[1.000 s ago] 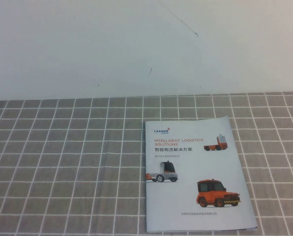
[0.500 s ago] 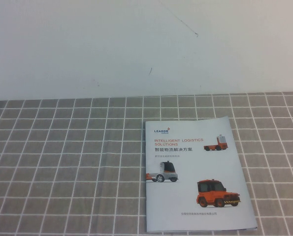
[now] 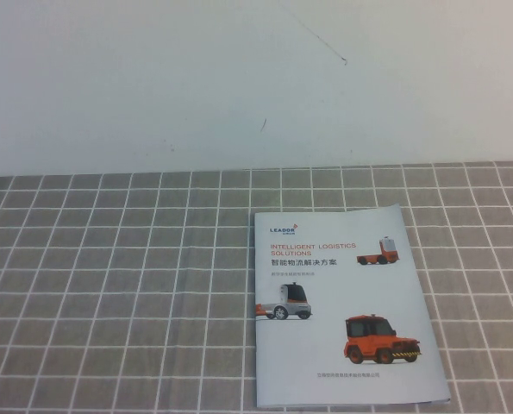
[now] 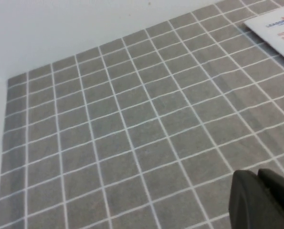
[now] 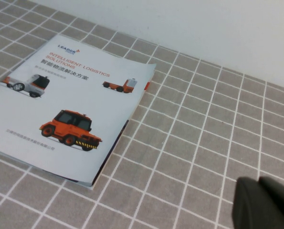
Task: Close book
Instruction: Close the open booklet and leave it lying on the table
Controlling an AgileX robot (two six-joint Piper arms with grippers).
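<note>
High view shows the tabletop under a grey checked cloth [image 3: 109, 276], and only a small dark tip at the near left edge, which I judge to be part of the left arm. In the left wrist view the left hand [image 4: 258, 202] hangs over bare cloth. Its two dark fingertips [image 4: 244, 198] lie together with no gap that I can see, and it holds nothing. The book [image 4: 275, 28] is well apart from this hand, ahead of it and toward its right side, and only one corner shows there.

In the high view the book [image 3: 347, 306] lies flat on the cloth with the front cover up and the title readable. It looks fully closed and no page is lifted. So I judge that the task is already done, and that the only thing left, if anything, is to keep both arms away from it.

The right hand [image 5: 263, 205] is low over the cloth, and the book [image 5: 70, 105] is ahead of it and toward its left, near but not touching. Its fingertips [image 5: 249, 202] also sit together, and it grips nothing.

By count: one book, one cloth, two hands, and three printed vehicles on the cover.
</note>
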